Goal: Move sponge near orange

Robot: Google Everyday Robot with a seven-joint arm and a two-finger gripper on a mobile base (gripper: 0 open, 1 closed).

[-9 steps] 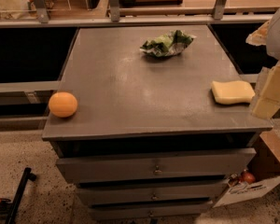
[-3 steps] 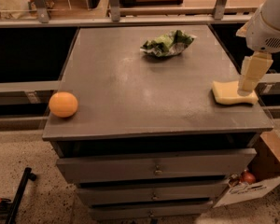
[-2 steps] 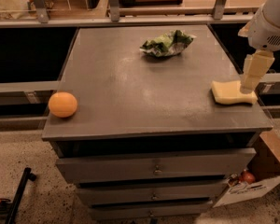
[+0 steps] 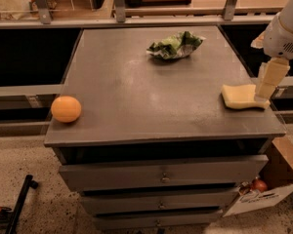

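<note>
At right edge of table [image 4: 136,96] | fingers [image 4: 264,89] at right end of sponge [image 4: 237,96] | grip: cannot tell

Robot lab: claw [image 4: 262,98] at drawer cabinet [image 4: 161,175] edge, metal railings [image 4: 120,5] behind

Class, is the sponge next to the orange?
No: the sponge sits at the tabletop's right edge by the gripper, the orange far left.

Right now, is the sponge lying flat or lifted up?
Lying flat. The sponge rests on the table near its right edge, and the gripper is at the sponge's right end.
</note>
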